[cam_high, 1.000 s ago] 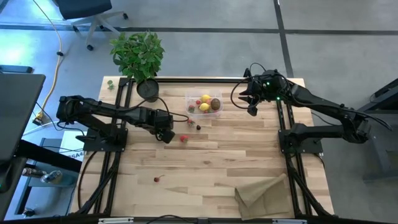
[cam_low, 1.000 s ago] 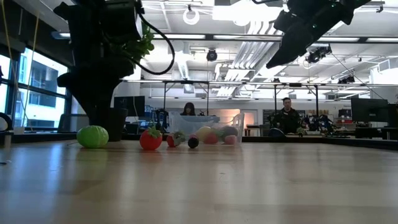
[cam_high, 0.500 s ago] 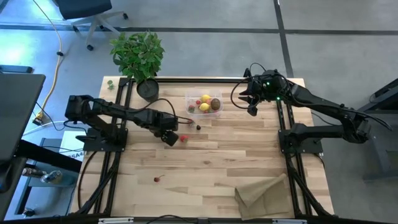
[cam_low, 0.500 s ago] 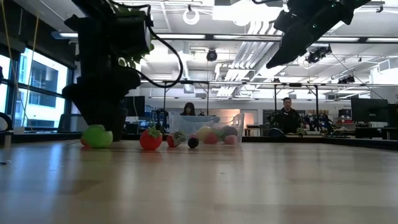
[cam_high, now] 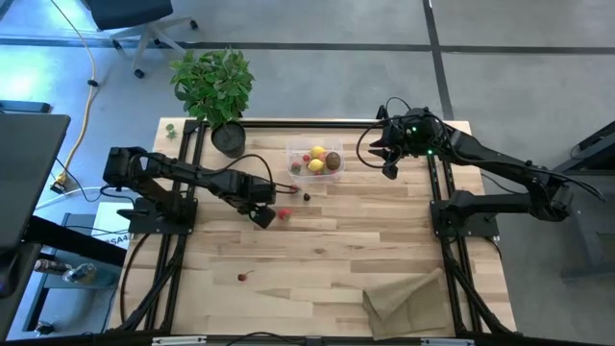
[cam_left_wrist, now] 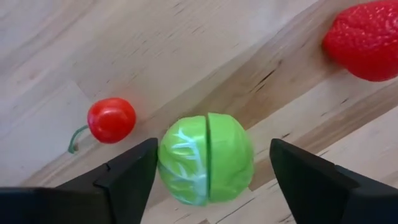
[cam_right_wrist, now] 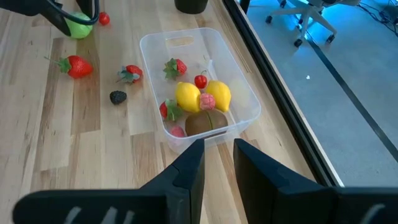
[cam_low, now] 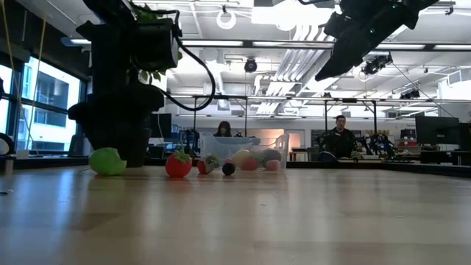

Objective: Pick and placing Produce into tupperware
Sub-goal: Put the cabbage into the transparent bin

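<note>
Left gripper (cam_left_wrist: 208, 171) wide open, straddling the cabbage (cam_left_wrist: 206, 158), holding nothing.
Best to close squarely across the cabbage, on the table well apart from the tupperware (cam_high: 313, 161); it is near-round with no clear long axis, seam running between the fingers (cam_left_wrist: 127, 171). Right gripper (cam_right_wrist: 217, 155) hangs narrowly parted, empty, just beside the tupperware.

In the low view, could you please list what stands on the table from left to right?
Green cabbage → large strawberry → small strawberry → dark berry → clear container holding fruit.
</note>
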Available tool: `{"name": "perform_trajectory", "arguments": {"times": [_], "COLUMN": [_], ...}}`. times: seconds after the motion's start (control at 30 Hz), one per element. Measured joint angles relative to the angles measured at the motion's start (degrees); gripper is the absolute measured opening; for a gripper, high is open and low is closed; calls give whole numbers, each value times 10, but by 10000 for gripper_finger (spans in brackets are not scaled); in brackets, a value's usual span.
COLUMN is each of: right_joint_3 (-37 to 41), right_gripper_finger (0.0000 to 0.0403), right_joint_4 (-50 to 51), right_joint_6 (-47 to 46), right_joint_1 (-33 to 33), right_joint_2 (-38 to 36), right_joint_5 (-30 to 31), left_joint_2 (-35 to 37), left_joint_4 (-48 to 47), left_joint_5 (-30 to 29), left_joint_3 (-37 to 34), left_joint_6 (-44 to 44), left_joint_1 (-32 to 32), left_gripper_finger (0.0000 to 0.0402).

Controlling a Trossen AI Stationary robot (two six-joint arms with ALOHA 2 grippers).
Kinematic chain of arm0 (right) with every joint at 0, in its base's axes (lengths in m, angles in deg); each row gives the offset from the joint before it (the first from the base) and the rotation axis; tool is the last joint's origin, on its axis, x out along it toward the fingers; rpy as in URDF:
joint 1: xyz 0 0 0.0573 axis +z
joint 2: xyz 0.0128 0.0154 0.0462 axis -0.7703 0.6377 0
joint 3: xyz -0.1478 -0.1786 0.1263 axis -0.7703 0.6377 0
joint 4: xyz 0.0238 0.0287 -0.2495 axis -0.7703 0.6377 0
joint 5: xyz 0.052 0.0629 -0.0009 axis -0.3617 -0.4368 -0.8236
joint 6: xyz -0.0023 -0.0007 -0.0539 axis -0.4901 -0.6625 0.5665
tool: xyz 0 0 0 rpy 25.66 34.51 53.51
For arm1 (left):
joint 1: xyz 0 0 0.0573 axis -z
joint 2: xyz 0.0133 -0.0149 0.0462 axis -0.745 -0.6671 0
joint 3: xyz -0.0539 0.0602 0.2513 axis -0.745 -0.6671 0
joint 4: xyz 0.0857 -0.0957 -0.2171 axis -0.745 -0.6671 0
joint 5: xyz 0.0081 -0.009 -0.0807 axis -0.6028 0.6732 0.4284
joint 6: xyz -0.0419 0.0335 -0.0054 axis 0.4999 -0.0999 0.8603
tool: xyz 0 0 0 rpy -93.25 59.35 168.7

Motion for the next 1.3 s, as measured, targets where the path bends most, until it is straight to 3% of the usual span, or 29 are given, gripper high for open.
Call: {"name": "perform_trajectory", "arguments": {"times": [0.2,0.47,0.77,1.3], "right_joint_3": [0,0,0,0], "right_gripper_finger": [76,76,76,76], "right_joint_4": [0,0,0,0], "right_joint_6": [0,0,0,0], "right_joint_1": [0,0,0,0], "right_joint_2": [0,0,0,0], "right_joint_5": [0,0,0,0], "left_joint_2": [-3,-46,-51,-50], "left_joint_4": [-6,5,5,5], "left_joint_5": [-4,22,12,6], "left_joint_3": [0,0,1,1], "left_joint_6": [-1,-9,-13,12], "left_joint_1": [0,0,0,0], "left_gripper_finger": [330,332,331,250]}}
